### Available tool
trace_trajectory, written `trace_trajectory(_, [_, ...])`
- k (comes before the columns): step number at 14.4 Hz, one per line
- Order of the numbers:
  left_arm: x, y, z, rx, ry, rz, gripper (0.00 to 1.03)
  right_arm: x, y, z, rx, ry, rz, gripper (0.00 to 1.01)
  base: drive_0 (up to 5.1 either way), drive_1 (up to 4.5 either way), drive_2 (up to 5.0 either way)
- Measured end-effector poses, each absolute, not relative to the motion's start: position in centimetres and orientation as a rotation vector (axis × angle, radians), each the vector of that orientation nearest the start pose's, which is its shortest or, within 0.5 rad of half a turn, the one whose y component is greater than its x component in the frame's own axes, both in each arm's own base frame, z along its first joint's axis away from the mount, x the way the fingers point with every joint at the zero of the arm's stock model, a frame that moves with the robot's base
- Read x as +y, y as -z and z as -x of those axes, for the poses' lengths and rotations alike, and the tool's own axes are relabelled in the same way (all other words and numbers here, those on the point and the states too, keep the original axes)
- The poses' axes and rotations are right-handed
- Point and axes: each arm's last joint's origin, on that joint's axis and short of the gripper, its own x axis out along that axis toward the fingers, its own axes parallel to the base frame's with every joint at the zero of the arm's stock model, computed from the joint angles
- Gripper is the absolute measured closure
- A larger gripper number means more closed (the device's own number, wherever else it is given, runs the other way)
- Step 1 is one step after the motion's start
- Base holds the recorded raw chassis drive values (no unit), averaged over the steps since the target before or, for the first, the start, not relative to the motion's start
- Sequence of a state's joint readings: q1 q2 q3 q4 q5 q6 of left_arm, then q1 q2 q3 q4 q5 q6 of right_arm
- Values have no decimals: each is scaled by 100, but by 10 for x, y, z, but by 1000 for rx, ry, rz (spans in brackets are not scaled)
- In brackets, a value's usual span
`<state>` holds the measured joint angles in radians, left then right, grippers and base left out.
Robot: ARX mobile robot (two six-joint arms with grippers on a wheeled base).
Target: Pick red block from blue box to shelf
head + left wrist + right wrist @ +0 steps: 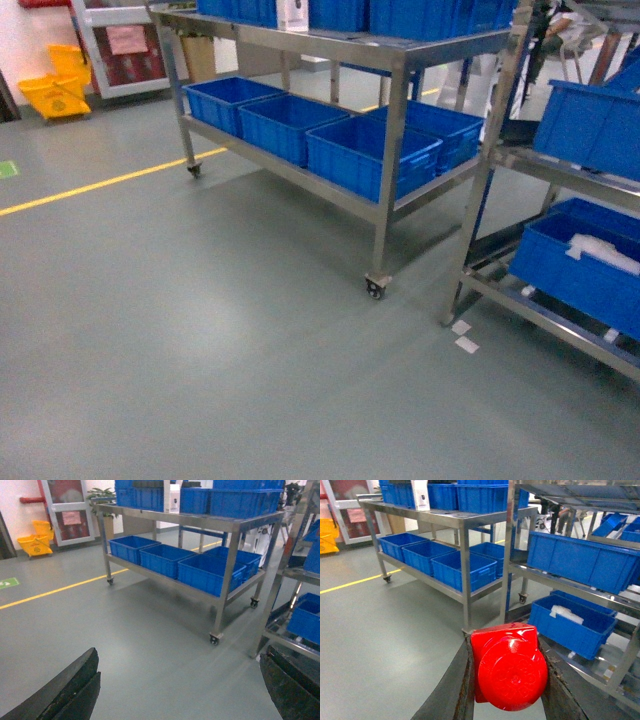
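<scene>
The head view shows neither gripper. In the left wrist view the left gripper (180, 690) shows only two dark finger ends cut off by the bottom edge. The red block (507, 672) hides the right gripper's pads; the shelf (600, 595) runs off frame right

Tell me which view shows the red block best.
Right wrist view: the red block fills the foreground, stud facing the camera, clamped between the right gripper fingers. The head and left wrist views show none of it, only floor, shelves and blue crates.
</scene>
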<state>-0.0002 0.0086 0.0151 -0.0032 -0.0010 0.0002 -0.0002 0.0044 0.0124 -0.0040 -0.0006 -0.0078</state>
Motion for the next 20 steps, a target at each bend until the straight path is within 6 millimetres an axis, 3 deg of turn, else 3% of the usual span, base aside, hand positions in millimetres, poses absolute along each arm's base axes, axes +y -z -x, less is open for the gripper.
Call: trace_trajectory(20, [0, -168, -97, -3, -1, -1, 5, 0, -167, -97, -4, 0, 8, 73, -155, -155, -155])
